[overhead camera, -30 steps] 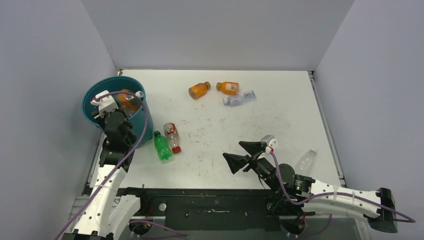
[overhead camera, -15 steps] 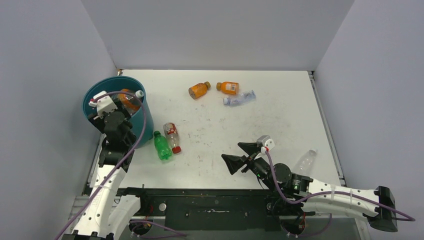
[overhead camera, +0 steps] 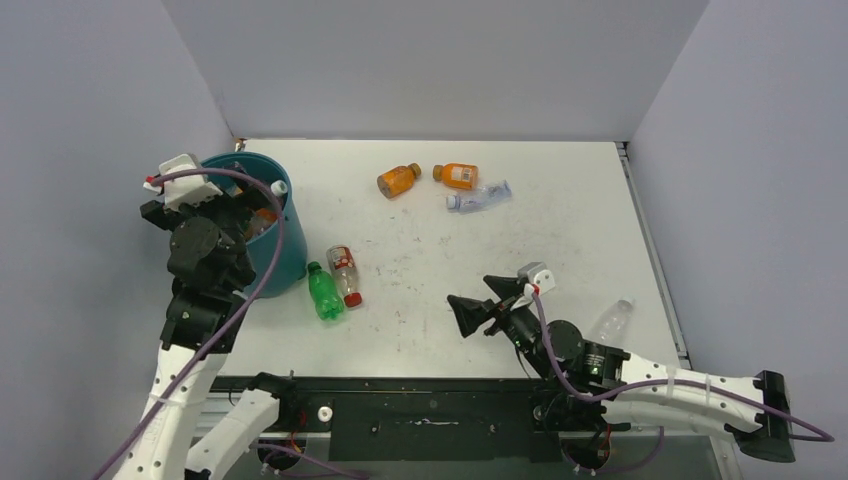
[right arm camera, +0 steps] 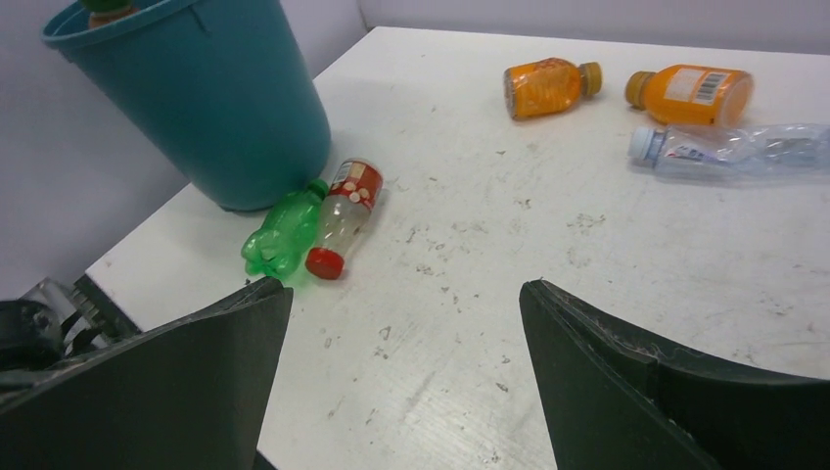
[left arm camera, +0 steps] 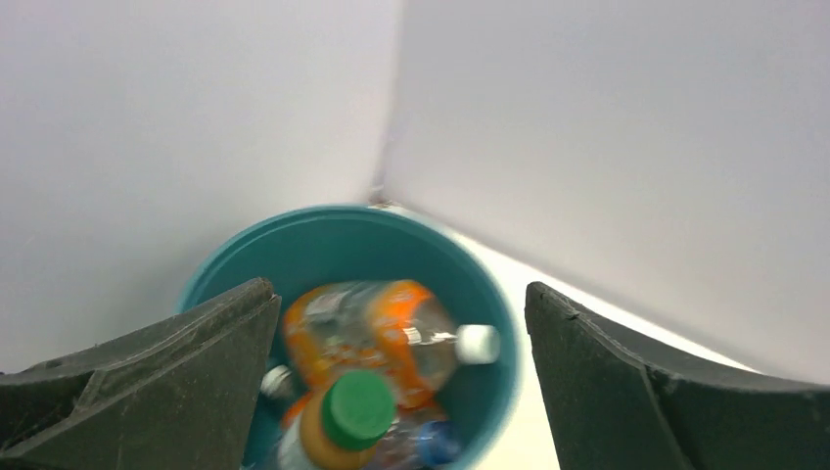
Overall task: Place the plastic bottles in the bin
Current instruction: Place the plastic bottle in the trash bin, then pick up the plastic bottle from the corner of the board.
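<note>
- Left wrist view: the left gripper (left arm camera: pixel 396 294) is spread wide and holds nothing. It hangs above the bin (left arm camera: pixel 343 220), which stands in the far left corner, close to the walls.
- Inside the bin we see an orange bottle with a white cap (left arm camera: pixel 377 328) and a green-capped bottle (left arm camera: pixel 359 411) lying over it. There is also something blue lower down that we cannot make out. At least two bottles are therefore done. The picture is blurred and no writing can be read.
- Right wrist view: the right gripper (right arm camera: pixel 406 289) is also wide and empty, well above the bare tabletop (right arm camera: pixel 587 294).
- Ahead of it, the green bottle (right arm camera: pixel 279 235) and the red-capped bottle (right arm camera: pixel 343 211) lie side by side just beside the bin's base.
- Farther off lie the barcode-labelled orange bottle (right arm camera: pixel 690 93), the other orange bottle (right arm camera: pixel 543 88) and the blue-labelled clear bottle (right arm camera: pixel 724 147).
- We can make out a barcode, a red label with pale spots and some blue print, but no brand name is legible.
- Top view: a plain clear bottle (overhead camera: pixel 610 322) lies near the tabletop's right edge, beside the right arm.
- That makes six bottles left outside, so we judge the task to be partway through, with most of the visible work remaining.
</note>
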You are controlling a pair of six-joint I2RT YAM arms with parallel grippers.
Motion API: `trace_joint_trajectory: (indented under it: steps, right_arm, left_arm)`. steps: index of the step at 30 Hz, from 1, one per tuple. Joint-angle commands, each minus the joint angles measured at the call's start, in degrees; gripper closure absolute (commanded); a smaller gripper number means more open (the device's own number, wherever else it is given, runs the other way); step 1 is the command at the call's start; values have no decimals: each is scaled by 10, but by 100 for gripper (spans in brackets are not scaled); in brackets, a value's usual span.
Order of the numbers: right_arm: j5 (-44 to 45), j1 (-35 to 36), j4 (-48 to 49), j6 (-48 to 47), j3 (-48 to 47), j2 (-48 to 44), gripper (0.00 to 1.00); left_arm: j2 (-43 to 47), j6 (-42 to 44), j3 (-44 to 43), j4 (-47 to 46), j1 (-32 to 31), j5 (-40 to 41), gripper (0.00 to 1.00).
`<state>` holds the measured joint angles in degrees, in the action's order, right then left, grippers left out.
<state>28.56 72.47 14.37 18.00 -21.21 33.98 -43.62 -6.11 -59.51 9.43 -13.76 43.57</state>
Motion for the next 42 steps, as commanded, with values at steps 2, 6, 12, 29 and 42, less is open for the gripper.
trace_joint_trajectory:
  steps: [2,6,12,29,42]
  right_arm:
    - [149,-14,-70,-15,-103,37,10]
    - [120,-117,-184,27,-188,111,10]
    - [-157,-418,-196,142,-184,181,10]
    - [10,-744,-363,283,-117,136,10]
    - [-45,-695,-301,218,-118,175,10]
  left_arm:
    - [-12,18,-87,43,-118,-95,4]
    - [-42,48,-96,65,-254,-149,4]
    - [-49,58,-58,82,-332,-328,4]
    - [28,-104,164,-26,-315,-418,4]
    - [86,-78,184,-27,-322,-366,4]
